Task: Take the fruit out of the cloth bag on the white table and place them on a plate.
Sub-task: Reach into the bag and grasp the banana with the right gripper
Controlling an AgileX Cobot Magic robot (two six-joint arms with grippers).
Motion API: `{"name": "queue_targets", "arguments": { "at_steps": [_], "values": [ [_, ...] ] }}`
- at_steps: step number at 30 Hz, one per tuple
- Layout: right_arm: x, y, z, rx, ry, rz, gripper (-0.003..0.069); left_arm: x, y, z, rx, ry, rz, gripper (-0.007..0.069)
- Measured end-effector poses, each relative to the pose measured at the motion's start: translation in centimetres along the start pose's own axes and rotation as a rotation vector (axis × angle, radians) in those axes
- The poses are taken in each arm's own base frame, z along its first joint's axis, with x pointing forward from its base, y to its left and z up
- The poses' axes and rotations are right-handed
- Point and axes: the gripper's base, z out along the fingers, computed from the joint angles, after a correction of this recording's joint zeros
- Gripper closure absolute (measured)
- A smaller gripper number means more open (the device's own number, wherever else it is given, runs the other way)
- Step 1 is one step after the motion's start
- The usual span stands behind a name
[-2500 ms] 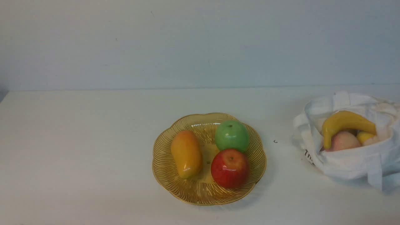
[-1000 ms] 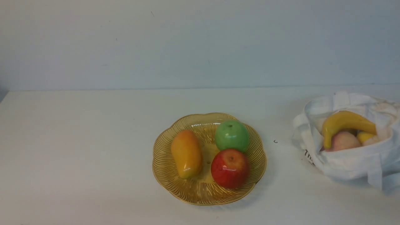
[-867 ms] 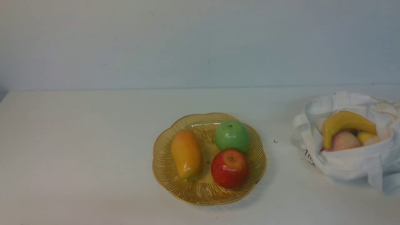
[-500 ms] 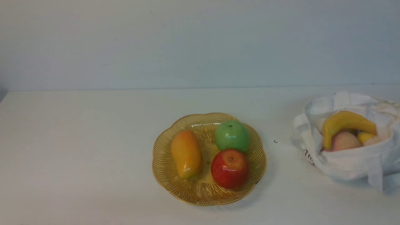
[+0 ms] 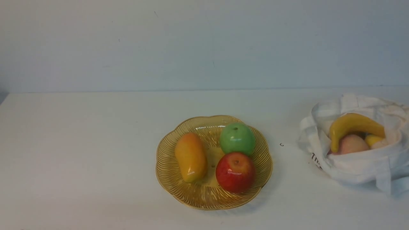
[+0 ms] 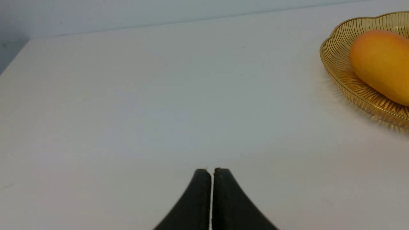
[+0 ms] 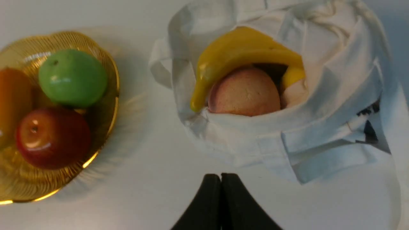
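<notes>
The amber plate [image 5: 169, 179] sits mid-table holding an orange mango [image 5: 190, 157], a green apple [image 5: 237, 139] and a red apple [image 5: 235, 172]. At the right, the white cloth bag [image 5: 358, 167] lies open with a yellow banana [image 5: 353, 125], a pale pink peach [image 5: 352, 144] and a small yellow fruit [image 5: 372, 139] inside. My right gripper [image 7: 220, 176] is shut and empty above the table, just short of the bag [image 7: 243, 140]. Over bare table left of the plate [image 6: 338, 68], my left gripper [image 6: 212, 171] is also shut with nothing in it. Neither arm shows in the front view.
A small dark mark [image 5: 281, 144] lies on the white table [image 5: 80, 153] between plate and bag. A pale wall [image 5: 204, 44] rises behind the table's far edge. The bag's strap handles [image 7: 322, 153] spread toward the right gripper.
</notes>
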Motion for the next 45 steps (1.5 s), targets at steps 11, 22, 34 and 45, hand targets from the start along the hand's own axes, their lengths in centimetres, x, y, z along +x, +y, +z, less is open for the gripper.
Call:
{"name": "queue_targets", "arguments": {
  "at_steps": [11, 22, 34, 45],
  "values": [
    [-3.6, 2.8, 8.6, -0.037, 0.157, -0.121, 0.0645, 0.0, 0.0, 0.0, 0.000, 0.000, 0.000, 0.0632],
    [-4.2, 2.2, 12.9, 0.024, 0.105, -0.044, 0.0344, 0.0, 0.0, 0.0, 0.000, 0.000, 0.000, 0.0632],
    [-3.1, 1.7, 16.6, 0.056, 0.195, -0.020, 0.0220, 0.0, 0.0, 0.0, 0.000, 0.000, 0.000, 0.0632],
    [-2.8, 1.3, 18.9, 0.086, 0.191, -0.066, 0.0367, 0.0, 0.0, 0.0, 0.000, 0.000, 0.000, 0.0632]
  ]
}}
